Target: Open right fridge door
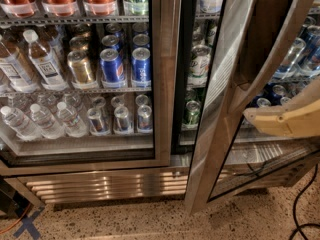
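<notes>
The right fridge door point(220, 109) has a wide brushed-steel frame and a black inner edge. It stands swung partly open and slants from the top right down to the floor in the middle of the camera view. Cans point(199, 64) on the right shelves show in the gap it leaves. My gripper point(250, 116) is the beige part that reaches in from the right edge at mid height. Its tip lies against the inner side of the door's frame.
The left glass door point(160, 74) is shut, with water bottles point(44, 59) and cans point(111, 64) behind it. A steel grille point(110, 185) runs along the fridge base. A black cable point(299, 209) lies on the speckled floor at right, and a blue tape cross point(27, 226) at left.
</notes>
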You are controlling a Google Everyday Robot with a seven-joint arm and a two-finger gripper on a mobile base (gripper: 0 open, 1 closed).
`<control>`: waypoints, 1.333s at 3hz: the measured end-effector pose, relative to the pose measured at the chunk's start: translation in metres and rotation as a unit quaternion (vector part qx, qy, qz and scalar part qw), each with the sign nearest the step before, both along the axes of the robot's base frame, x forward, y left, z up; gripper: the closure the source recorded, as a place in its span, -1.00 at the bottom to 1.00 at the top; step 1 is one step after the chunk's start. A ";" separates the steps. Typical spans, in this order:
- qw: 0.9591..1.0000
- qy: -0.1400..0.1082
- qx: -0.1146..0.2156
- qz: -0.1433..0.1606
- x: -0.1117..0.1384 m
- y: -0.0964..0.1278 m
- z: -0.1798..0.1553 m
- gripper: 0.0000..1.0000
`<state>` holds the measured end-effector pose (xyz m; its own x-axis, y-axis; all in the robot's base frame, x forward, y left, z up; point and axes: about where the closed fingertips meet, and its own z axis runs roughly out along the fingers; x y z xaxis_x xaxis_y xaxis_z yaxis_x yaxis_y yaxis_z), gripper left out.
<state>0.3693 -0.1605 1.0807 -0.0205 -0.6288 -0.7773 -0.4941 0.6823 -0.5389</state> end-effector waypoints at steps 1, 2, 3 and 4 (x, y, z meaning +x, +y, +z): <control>1.000 0.000 0.000 0.000 0.000 0.000 0.000 -1.00; 1.000 0.000 0.000 0.000 0.000 0.000 0.000 -1.00; 1.000 0.000 0.000 0.000 0.000 0.000 0.000 -1.00; 1.000 0.000 0.000 0.000 0.000 0.000 0.000 -0.66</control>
<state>0.3693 -0.1605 1.0807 -0.0205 -0.6288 -0.7773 -0.4941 0.6823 -0.5389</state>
